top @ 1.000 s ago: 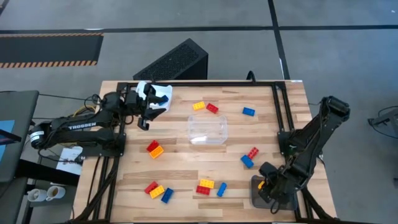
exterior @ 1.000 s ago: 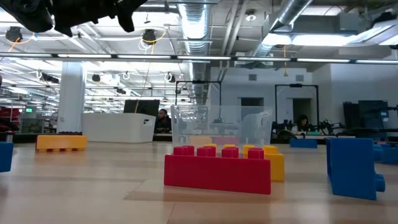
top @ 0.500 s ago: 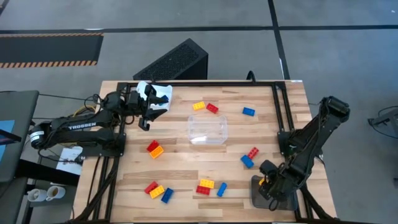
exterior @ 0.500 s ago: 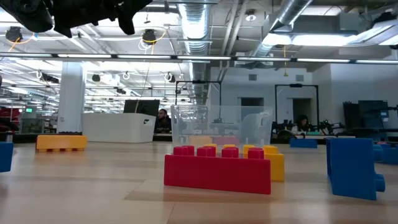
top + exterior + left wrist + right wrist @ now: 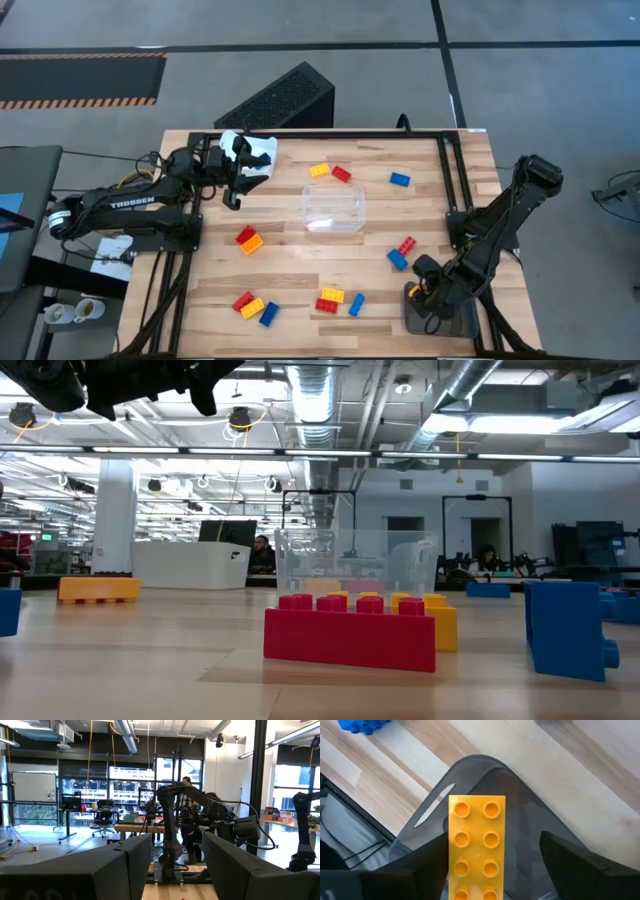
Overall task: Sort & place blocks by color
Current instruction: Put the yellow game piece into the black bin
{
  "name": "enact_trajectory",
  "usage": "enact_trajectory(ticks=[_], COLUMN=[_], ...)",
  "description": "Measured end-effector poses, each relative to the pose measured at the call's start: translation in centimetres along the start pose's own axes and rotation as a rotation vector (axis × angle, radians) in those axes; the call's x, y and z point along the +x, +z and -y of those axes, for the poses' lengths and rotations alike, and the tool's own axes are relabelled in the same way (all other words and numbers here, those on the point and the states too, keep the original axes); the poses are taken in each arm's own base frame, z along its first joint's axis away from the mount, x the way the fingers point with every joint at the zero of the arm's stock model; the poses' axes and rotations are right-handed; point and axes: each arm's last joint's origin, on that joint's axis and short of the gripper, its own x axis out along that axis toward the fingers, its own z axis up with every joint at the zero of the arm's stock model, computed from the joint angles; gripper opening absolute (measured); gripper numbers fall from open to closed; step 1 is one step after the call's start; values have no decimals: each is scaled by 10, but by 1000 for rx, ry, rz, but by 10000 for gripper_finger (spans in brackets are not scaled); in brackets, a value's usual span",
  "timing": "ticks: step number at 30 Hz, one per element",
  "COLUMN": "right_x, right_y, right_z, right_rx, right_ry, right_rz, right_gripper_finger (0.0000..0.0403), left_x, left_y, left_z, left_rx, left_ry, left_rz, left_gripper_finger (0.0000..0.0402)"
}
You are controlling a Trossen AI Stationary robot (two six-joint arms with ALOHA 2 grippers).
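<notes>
Red, blue and yellow-orange bricks lie scattered flat on the wooden table [image 5: 300, 270], among them a red and orange pair [image 5: 247, 239] and a red, yellow and blue group [image 5: 338, 300]. One yellow-orange brick [image 5: 477, 845] lies studs up in the grey tray [image 5: 520, 805] at the near right corner. My right gripper [image 5: 492, 839] hangs open over it, one finger on each side; it also shows in the high view [image 5: 427, 297]. My left gripper [image 5: 240, 185] is open and empty by the white tray [image 5: 258, 150] at the far left. My right gripper points down over the yellow-orange brick, its fingers along the brick's two long sides. One finger [image 5: 427, 862] stands right against one long side [image 5: 451, 845]; I cannot tell whether it touches. The other finger [image 5: 570, 862] is plainly apart from the brick.
A clear tray [image 5: 334, 207] stands at the table's middle, seen in the low view [image 5: 350, 565] behind a red brick [image 5: 350, 635]. A dark frame [image 5: 450, 170] runs along the far and right sides. Bare wood lies between the clear tray and the near bricks.
My right gripper has moved a little toward the table's far side over the grey tray. The left arm has kept still.
</notes>
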Motion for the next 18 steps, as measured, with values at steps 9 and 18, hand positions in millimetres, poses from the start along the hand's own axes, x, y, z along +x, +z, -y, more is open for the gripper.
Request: enact_trajectory(ticks=[9, 18], right_x=[0, 0], right_y=[2, -1], right_z=[-1, 0], right_rx=[14, 52], right_ry=[5, -21], right_rz=[0, -76], right_gripper_finger=[341, 377], left_x=[0, 0], left_y=[0, 0], left_z=[0, 0], left_rx=[1, 2], left_ry=[1, 1], left_rz=[1, 1], left_gripper_finger=[166, 166])
